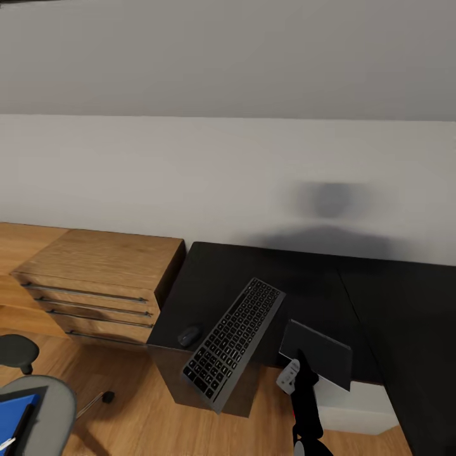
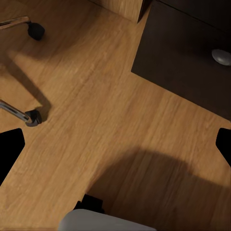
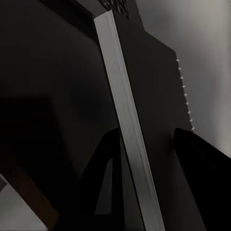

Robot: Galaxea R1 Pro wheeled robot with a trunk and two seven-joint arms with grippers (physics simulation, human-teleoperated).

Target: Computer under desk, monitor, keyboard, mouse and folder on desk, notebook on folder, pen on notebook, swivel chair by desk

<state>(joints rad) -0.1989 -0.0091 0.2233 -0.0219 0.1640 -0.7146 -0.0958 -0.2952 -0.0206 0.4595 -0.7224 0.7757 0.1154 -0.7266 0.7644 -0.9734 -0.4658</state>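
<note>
At far left, the flat bright blue folder (image 1: 16,408) is seen on the grey-upholstered swivel chair (image 1: 54,405), not yet moved. The light wooden drawer chest (image 1: 101,278) stands just beside the black L-shaped desk (image 1: 253,278). The small black rounded mouse (image 1: 189,335) sits near the front edge, beside the slim silver-framed keyboard (image 1: 233,335), which overhangs that edge. The thin dark grey notebook (image 1: 316,351) also overhangs, apparently clamped by the right gripper (image 1: 297,370). The left gripper (image 2: 115,144) hangs spread over bare floor. Bare desktop remains behind the notebook.
</note>
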